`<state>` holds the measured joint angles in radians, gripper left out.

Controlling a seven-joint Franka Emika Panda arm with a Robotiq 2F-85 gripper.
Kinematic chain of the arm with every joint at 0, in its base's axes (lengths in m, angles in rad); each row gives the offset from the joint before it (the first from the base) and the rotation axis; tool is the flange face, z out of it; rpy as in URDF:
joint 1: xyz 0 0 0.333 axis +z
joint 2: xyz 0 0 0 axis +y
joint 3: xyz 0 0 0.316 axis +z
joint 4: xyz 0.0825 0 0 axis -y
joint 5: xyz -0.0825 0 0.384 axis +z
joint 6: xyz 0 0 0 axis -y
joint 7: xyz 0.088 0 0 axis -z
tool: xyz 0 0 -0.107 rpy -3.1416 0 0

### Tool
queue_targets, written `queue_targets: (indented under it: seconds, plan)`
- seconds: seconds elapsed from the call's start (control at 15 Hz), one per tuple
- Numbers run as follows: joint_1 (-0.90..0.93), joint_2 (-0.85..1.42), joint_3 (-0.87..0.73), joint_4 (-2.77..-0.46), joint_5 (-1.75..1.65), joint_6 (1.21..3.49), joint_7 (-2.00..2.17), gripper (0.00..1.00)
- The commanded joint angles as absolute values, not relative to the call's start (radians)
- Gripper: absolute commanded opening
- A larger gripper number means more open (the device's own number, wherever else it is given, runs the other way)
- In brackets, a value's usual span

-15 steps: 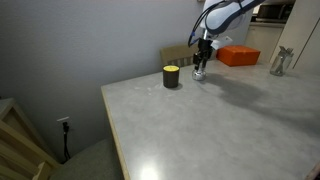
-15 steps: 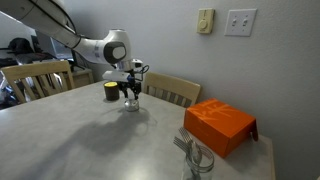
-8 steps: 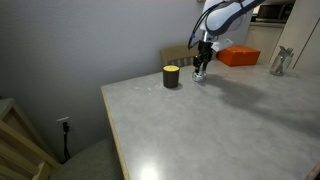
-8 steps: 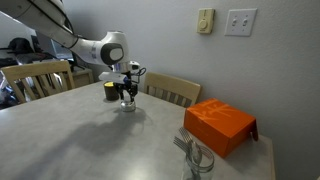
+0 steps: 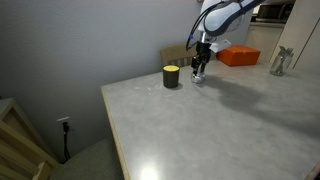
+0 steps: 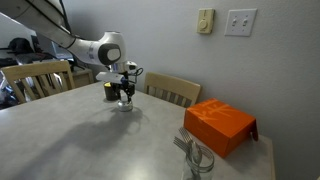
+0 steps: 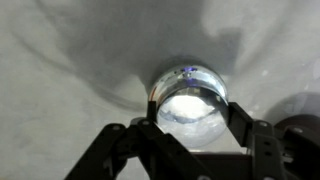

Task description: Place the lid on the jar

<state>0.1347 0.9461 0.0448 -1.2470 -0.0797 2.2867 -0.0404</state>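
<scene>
In the wrist view the silvery-grey lid point(image 7: 190, 112) is between the fingers, over the pale table. My gripper point(image 7: 192, 120) has one finger touching each side of the lid and looks shut on it. In both exterior views the gripper point(image 5: 199, 68) point(image 6: 125, 93) points straight down over the table near its far edge. The lid is small but can be made out there.
A dark cylinder with a yellow top point(image 5: 171, 76) point(image 6: 110, 92) stands close beside the lid. An orange box point(image 5: 238, 56) point(image 6: 220, 124) and a glass holding utensils point(image 5: 281, 60) point(image 6: 195, 158) are on the table. A wooden chair point(image 6: 172, 90) stands behind.
The gripper and the lid have shifted slightly sideways toward the dark cylinder. The grip looks the same.
</scene>
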Motion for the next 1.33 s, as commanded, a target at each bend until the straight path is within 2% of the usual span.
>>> queue_targets:
  seconds: [0.0,0.53,0.93,1.0,1.07,1.27]
  plan:
    - [0.136,0.894,0.043,-1.331,-0.074,2.297,-0.018,0.98]
    - [0.114,0.671,0.039,-1.556,-0.065,2.286,0.015,1.0]
    - [0.044,0.432,0.128,-1.741,0.053,2.317,-0.138,1.0]
    - [0.028,0.404,0.15,-1.761,0.098,2.317,-0.189,1.0]
    - [0.076,0.492,0.102,-1.653,0.038,2.285,-0.104,1.0]
    - [0.059,0.423,0.126,-1.71,0.077,2.285,-0.15,1.0]
